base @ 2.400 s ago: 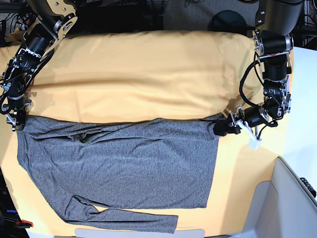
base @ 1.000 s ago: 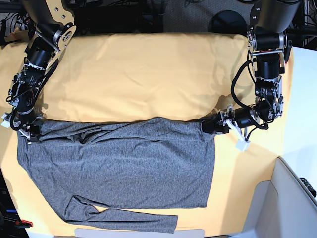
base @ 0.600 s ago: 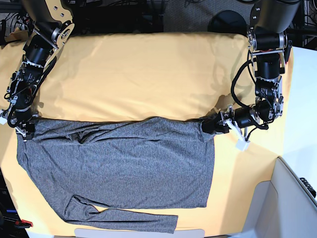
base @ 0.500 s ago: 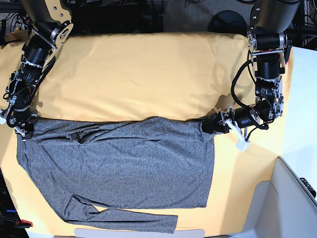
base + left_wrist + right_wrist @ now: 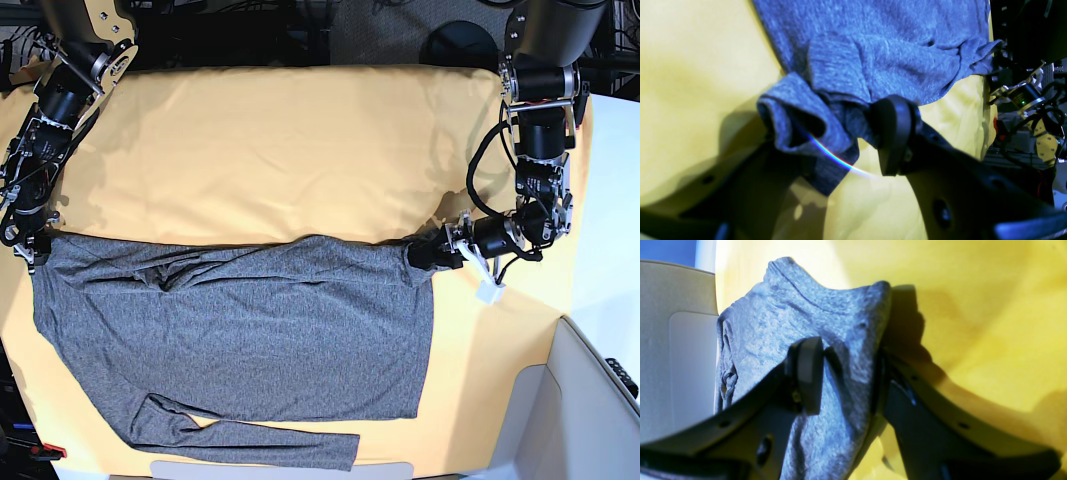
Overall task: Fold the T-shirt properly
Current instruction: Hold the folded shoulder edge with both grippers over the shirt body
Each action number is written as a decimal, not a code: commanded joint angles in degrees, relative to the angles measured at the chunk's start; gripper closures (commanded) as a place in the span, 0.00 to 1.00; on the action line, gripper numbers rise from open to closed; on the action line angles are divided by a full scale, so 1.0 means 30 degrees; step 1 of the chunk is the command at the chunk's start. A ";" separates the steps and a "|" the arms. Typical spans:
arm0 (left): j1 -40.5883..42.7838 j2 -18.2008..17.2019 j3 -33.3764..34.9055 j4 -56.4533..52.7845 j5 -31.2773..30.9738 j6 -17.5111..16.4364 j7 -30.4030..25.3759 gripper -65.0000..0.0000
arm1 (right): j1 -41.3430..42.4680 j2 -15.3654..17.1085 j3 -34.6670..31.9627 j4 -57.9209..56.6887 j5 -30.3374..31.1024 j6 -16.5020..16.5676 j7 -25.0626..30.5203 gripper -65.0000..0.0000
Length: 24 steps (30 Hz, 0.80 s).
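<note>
Currently, we list:
- T-shirt (image 5: 240, 330): flat on the yellow bench (image 5: 300, 140), top edge drawn slightly taut since a second ago.
- Left gripper (image 5: 425, 254), right gripper (image 5: 28, 245): each part open around a top corner; fold can't start yet.

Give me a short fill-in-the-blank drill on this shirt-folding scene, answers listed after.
1. The T-shirt lies on a cloth coloured ____.
2. The left gripper is part open around a bunched ____ of the shirt.
3. The right gripper is part open around the ____.
4. In the base view, one loose sleeve lies along the table's ____ edge.

Answers: yellow-orange; corner; T-shirt; near
</note>
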 commanded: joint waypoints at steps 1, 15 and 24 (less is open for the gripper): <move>-0.0200 -0.0066 0.0125 0.0073 0.0567 0.0155 0.0527 0.59 | 0.0315 0.0270 -0.0013 0.0209 0.0047 0.0018 0.0190 0.68; -0.0405 0.0579 0.2353 0.0103 0.0509 0.0038 0.0147 0.55 | -0.0096 0.0036 0.0016 0.0209 0.0047 0.0018 0.0190 0.68; -0.0434 0.0608 0.2294 0.0103 0.0509 0.0038 0.0147 0.55 | -0.0125 -0.0228 -0.0042 0.0209 0.0047 0.0018 0.0161 0.68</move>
